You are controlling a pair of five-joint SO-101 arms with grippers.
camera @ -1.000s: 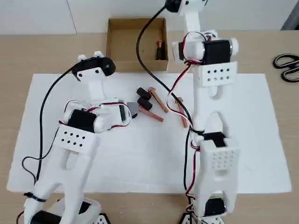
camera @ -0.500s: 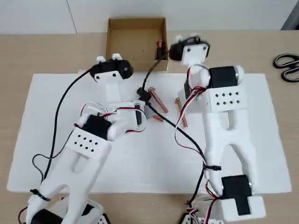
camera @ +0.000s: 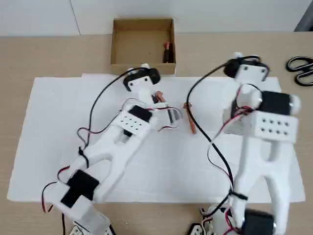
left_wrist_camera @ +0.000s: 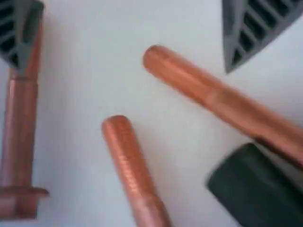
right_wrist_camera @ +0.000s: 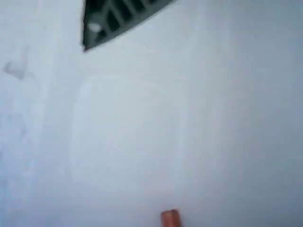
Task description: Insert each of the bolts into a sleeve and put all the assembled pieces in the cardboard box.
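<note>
Three copper-coloured bolts lie on the white sheet (camera: 58, 122) directly beneath your left hand (left_wrist_camera: 120, 68). That hand is released, its ribbed fingers (left_wrist_camera: 255, 28) spread wide with nothing between them.

In the left wrist view, the first bolt (left_wrist_camera: 19, 142) lies by one finger, showing its flanged head. The second bolt (left_wrist_camera: 130, 165) lies in the gap between the fingers. The third bolt (left_wrist_camera: 213, 94) slants near the other finger and meets a black sleeve (left_wrist_camera: 251, 189); you cannot tell whether it enters the sleeve or only lies against it.

In the high view, the left arm (camera: 122, 137) reaches from the lower left to the middle of the frame. A bolt (camera: 190, 117) lies just right of centre, between the two arms. The right arm (camera: 269, 127) stands at the right of the frame, and you cannot tell whether the right hand (right_wrist_camera: 123, 21) is released or clenched.

The cardboard box (camera: 142, 68) sits at upper centre on the bench (camera: 29, 54). It already holds one assembled piece (camera: 167, 51) by its right wall.

The bolts are probably light, stiff and smooth. Being round, they may roll or slip if pinched near an end. Take one across the middle of its shaft and leave the plain tip free. Grip the short sleeve around its outer wall, keeping the bore open.
</note>
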